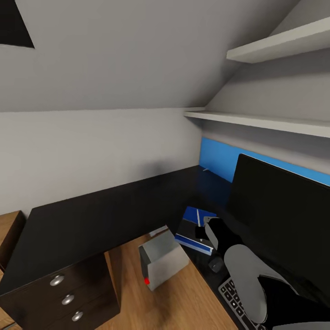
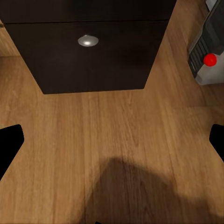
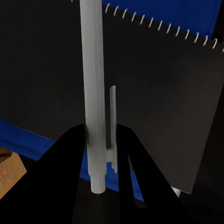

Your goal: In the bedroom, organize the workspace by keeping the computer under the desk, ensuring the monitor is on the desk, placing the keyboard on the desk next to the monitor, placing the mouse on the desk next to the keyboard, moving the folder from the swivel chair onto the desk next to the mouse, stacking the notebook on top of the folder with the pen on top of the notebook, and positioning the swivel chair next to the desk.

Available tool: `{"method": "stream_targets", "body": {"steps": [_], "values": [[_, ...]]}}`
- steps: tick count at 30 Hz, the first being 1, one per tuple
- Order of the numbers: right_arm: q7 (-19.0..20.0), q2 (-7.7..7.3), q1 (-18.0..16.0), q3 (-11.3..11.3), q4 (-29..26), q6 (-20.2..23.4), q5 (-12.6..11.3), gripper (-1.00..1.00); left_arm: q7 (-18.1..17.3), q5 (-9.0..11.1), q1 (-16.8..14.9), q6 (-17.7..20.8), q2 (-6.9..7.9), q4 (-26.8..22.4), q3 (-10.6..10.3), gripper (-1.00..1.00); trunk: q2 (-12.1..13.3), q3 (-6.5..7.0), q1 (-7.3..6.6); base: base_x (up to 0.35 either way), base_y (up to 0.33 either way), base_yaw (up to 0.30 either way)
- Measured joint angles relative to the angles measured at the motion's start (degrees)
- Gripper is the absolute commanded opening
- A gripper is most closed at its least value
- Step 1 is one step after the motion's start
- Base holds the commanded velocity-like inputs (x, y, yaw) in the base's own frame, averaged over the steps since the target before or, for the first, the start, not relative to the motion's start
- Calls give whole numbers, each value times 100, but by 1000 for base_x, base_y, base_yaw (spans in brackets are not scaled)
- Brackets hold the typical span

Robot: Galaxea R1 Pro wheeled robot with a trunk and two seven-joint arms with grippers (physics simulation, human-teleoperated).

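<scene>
A bright blue folder (image 1: 198, 214) lies on the black desk (image 1: 91, 215) in front of the monitor (image 1: 279, 220). The dark notebook (image 1: 187, 228) rests on top of it, its binding dots (image 3: 154, 25) along the far edge. My right gripper (image 1: 203, 231) is shut on the white pen (image 3: 93, 93) and holds it over the notebook (image 3: 158, 93); whether the pen touches it I cannot tell. Beside my right arm are the mouse (image 1: 215, 264) and the keyboard (image 1: 234, 300). The computer (image 1: 161, 263) stands on the floor under the desk. Low over the floor, my left gripper (image 2: 112, 140) is open. The swivel chair is out of view.
The black drawer unit (image 1: 68, 293) stands at the desk's left end, with its knob (image 2: 87, 40) and the computer's red dot (image 2: 210, 59) in view of my left wrist camera. A blue back panel (image 1: 220, 158) and two wall shelves (image 1: 256, 120) rise behind the monitor. A wooden chest (image 1: 8, 233) is at far left.
</scene>
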Motion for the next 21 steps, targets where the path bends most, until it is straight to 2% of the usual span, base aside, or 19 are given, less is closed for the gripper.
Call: {"method": "stream_targets", "body": {"steps": [21], "values": [[-4,0,0,0,0,0,0,-100,6,2,0,-67,2,0,0,100,0,0,0,0,0,0]]}}
